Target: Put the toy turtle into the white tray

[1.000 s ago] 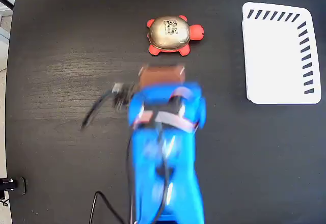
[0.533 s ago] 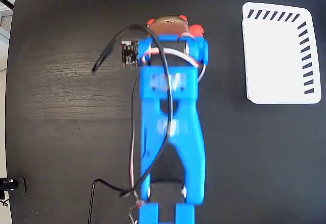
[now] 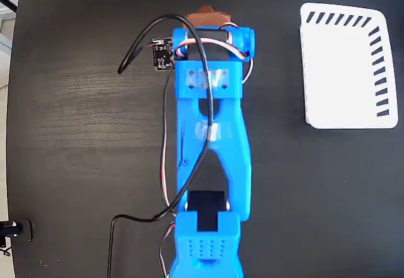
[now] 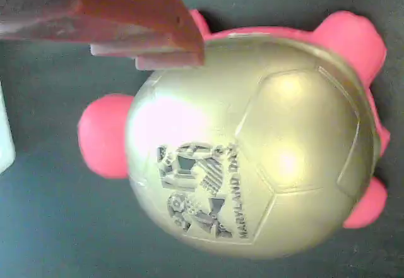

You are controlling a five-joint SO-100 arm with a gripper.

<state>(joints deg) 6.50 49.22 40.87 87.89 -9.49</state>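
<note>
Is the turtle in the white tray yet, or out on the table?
Out. The white tray is bare in the fixed view, and the wrist view shows the toy turtle shell-up on the dark table under the hand.

- Fixed view: straight overhead, facing down on the black table; far enough to hold the blue arm and the white tray at right
- Wrist view: very near, filled by the toy turtle; both views share the dark tabletop

surface: black wood-grain table | left edge: pale floor strip | light: bright, even
</note>
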